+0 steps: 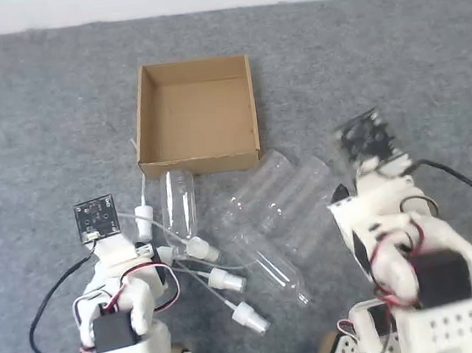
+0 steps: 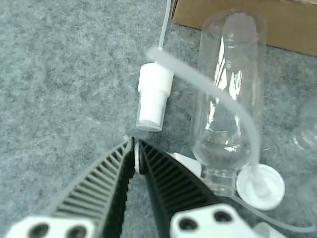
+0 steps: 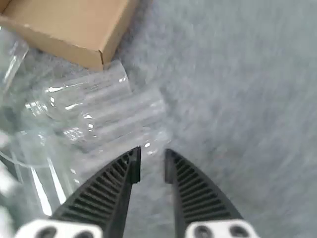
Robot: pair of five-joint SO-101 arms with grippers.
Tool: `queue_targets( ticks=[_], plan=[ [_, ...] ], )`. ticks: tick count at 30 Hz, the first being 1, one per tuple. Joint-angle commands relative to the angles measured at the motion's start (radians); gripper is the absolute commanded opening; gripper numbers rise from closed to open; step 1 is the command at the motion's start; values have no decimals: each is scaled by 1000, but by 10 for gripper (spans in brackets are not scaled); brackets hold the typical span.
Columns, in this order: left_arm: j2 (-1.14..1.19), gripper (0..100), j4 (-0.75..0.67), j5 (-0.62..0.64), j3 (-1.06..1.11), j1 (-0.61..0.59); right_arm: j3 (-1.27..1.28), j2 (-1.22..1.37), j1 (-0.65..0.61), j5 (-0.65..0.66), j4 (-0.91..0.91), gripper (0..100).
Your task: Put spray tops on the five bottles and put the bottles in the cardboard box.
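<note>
Left jaws clenched; spray top (image 2: pixel 152 96) just beyond tips. Right jaws parted, empty; bottle (image 3: pixel 124 116) just ahead. Five spray tops (image 1: pixel 226 280), five bottles (image 1: pixel 177 202), one cardboard box (image 1: pixel 200 162).

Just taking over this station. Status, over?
Left gripper shut, beside a spray top. Right gripper slightly open, over clear bottles. Cardboard box empty; bottles and tops loose in front of it. Dip tubes crossed among them.

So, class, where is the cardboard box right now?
In the high view the cardboard box sits beyond the left arm, towards the middle, with a clear bottle lying just before its near wall.
</note>
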Motion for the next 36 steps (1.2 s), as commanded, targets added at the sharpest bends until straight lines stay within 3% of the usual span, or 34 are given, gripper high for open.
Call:
queue_targets(
  ticks=[1,9,13,20,26,36],
  plan=[
    [-17,12,6,0,-13,-2,-69,67,-13,-130,4,92],
    [-17,12,6,0,-13,-2,-43,182,-16,-255,-70,95],
    [-17,12,6,0,-13,-2,-26,248,-21,-450,-76,102],
    [-17,12,6,0,-13,-2,-26,377,-104,-588,-45,309],
    [-17,12,6,0,-13,-2,-26,455,-173,-667,-65,314],
    [-17,12,6,0,-13,-2,-26,667,-170,-763,-168,314]
  ],
)
